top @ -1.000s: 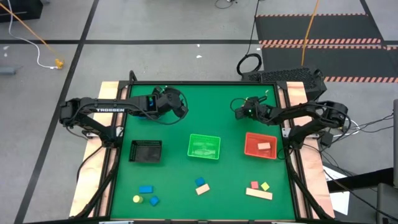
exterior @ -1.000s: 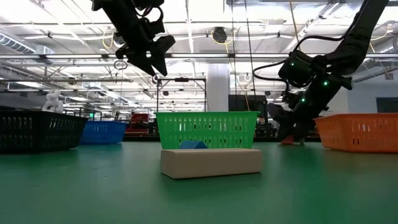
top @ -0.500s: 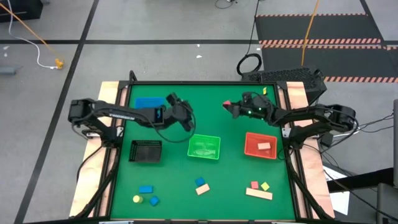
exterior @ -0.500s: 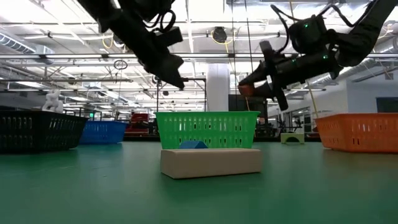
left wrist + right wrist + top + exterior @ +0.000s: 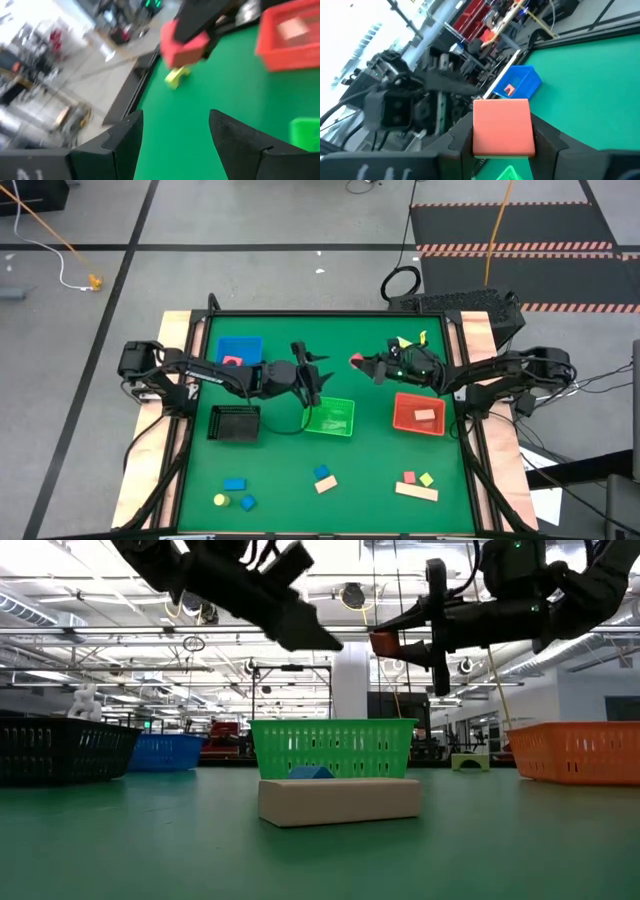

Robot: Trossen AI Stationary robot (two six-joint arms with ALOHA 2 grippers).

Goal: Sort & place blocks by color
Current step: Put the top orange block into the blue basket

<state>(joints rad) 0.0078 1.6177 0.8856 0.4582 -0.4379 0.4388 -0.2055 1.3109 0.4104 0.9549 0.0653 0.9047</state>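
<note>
While swinging inward from the far edge, right gripper (image 5: 357, 362) now hangs between the arms clamped on a red block (image 5: 501, 127) — probably a handover; left gripper (image 5: 312, 372), fingers apart, has closed in beside it.

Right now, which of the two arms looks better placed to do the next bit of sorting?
The right. Its gripper already holds a red block up off the table, between the two arms. The left gripper is open and empty above the green bin.

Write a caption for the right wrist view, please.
Right gripper holds a red block above the green table; blue bin beyond.
</note>
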